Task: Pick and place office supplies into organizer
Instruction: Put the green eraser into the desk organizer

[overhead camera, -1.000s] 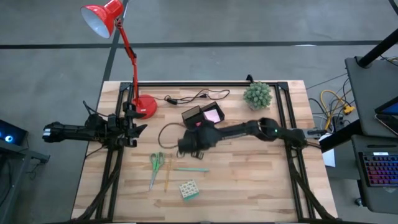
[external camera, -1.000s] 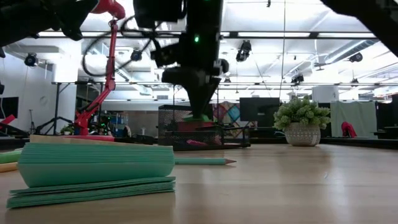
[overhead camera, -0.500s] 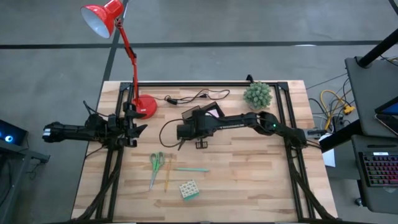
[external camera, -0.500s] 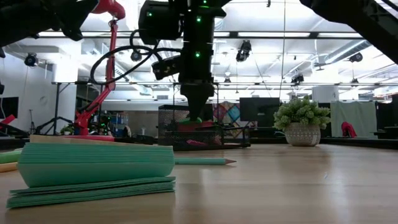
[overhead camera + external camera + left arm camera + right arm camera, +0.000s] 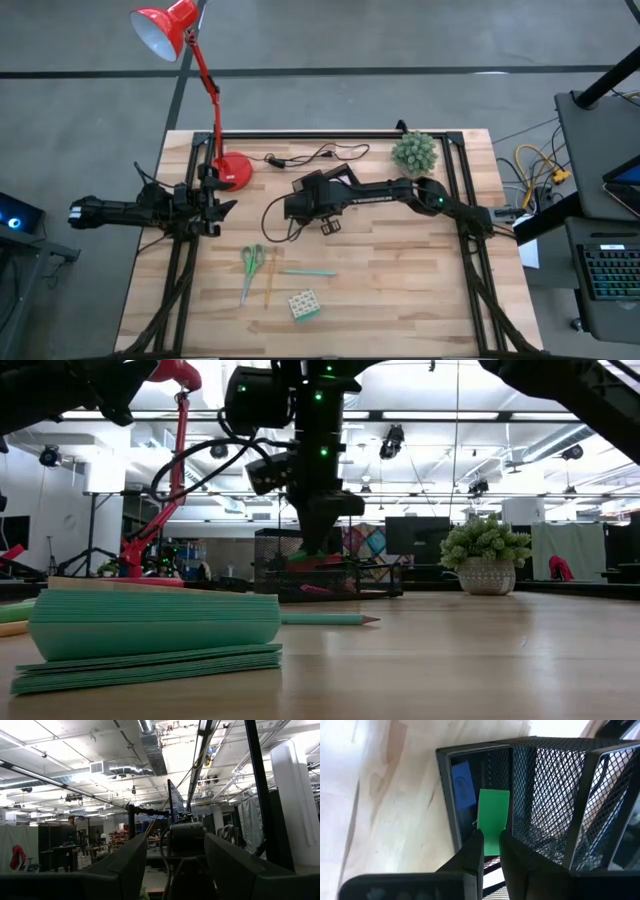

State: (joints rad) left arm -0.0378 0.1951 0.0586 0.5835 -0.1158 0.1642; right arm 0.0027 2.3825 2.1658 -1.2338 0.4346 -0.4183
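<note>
On the left we see the left gripper (image 5: 222, 208) waiting at the table's edge, fingers apart and empty. In the middle the right gripper (image 5: 490, 851) pinches a flat green eraser (image 5: 493, 821) over the black wire-mesh organizer (image 5: 555, 795), beside a blue eraser (image 5: 462, 784) inside.

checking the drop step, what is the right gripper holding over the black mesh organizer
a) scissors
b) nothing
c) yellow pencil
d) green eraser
d: in the right wrist view the right gripper is pinched on the green eraser above the organizer, where a blue eraser already lies.
</note>
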